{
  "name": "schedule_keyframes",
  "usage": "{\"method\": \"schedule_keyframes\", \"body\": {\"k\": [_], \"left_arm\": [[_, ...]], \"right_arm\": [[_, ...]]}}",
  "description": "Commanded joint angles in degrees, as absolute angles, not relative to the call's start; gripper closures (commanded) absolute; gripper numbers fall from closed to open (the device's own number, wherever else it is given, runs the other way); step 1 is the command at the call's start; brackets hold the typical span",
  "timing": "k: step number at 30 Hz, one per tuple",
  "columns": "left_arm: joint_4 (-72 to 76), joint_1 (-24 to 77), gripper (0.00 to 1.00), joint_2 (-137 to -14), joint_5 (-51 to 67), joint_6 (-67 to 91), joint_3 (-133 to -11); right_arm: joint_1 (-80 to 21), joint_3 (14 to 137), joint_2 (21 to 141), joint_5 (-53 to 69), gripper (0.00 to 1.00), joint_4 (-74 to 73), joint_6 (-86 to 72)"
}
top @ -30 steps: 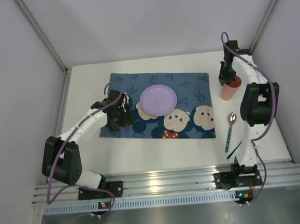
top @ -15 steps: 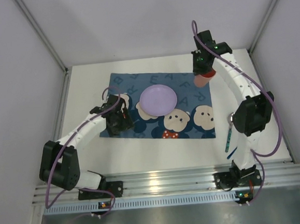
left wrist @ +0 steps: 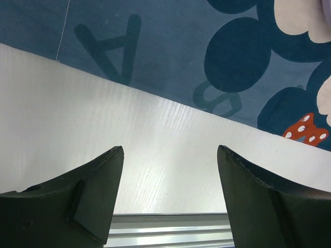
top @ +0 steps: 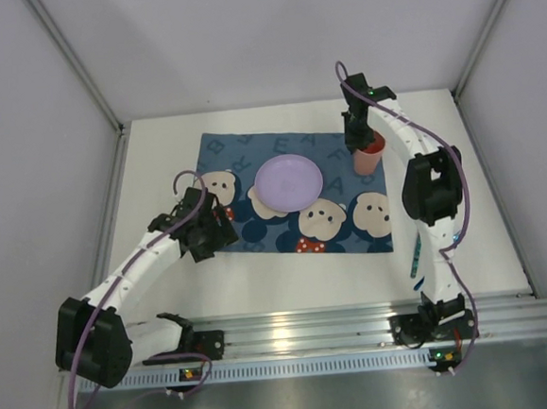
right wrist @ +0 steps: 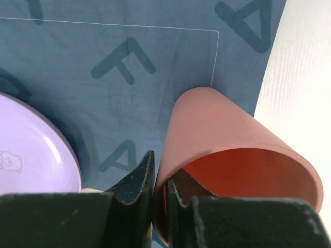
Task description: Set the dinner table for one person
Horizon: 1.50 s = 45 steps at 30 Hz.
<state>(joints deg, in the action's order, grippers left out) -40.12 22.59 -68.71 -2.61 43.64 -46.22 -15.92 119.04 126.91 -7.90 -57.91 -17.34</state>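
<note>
My right gripper [top: 360, 141] is shut on the rim of a pink cup [top: 368, 155], one finger inside and one outside; the cup [right wrist: 227, 155] is at the far right corner of the dark-blue mouse placemat [top: 250, 149]. A lilac plate [top: 289, 183] lies in the middle of the placemat and shows at the left of the right wrist view [right wrist: 31, 150]. My left gripper [top: 203, 237] is open and empty over the white dinner table [top: 158, 176] at the placemat's near left edge [left wrist: 155, 62]. A spoon and another utensil [top: 416, 255] lie partly hidden behind the right arm.
The ribbed aluminium rail [top: 303, 335] runs along the near edge of the table and shows in the left wrist view [left wrist: 170, 230]. White walls with metal corner posts close in the table on three sides. The right arm's upright link [top: 430, 187] stands over the table's right side.
The right gripper carried the pink cup left from the table's right side onto the placemat's far right corner. The left gripper moved back off the placemat toward the near left.
</note>
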Motion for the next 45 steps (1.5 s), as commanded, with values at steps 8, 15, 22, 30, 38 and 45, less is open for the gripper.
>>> {"method": "schedule_keyframes", "body": {"k": [8, 15, 22, 30, 38, 45], "left_arm": [[-40.87, 22.76, 0.22, -67.15, -2.73, 44.04, -45.0], [-39.38, 23.73, 0.22, -71.8, -2.19, 41.49, -48.59], [-37.71, 33.82, 0.22, -82.86, -5.53, 39.9, -59.22], [-33.67, 45.6, 0.24, -104.05, -1.77, 41.92, -76.45], [-32.78, 47.28, 0.25, -108.37, 1.06, 39.38, -80.78], [-32.43, 47.02, 0.25, -104.33, 0.53, 38.67, -74.1]], "right_arm": [[-17.14, 117.97, 125.34, -7.21, 0.39, -52.56, -17.67], [-15.91, 113.56, 113.66, -9.4, 0.0, -53.17, -15.82], [-9.33, 93.11, 88.03, -12.73, 0.0, -54.4, -20.73], [-1.07, 60.84, 71.89, -13.82, 0.0, -54.66, -26.63], [3.43, 52.2, 76.1, -8.53, 0.18, -51.42, -26.11], [3.69, 51.24, 83.04, -6.86, 0.43, -46.24, -27.42]]}}
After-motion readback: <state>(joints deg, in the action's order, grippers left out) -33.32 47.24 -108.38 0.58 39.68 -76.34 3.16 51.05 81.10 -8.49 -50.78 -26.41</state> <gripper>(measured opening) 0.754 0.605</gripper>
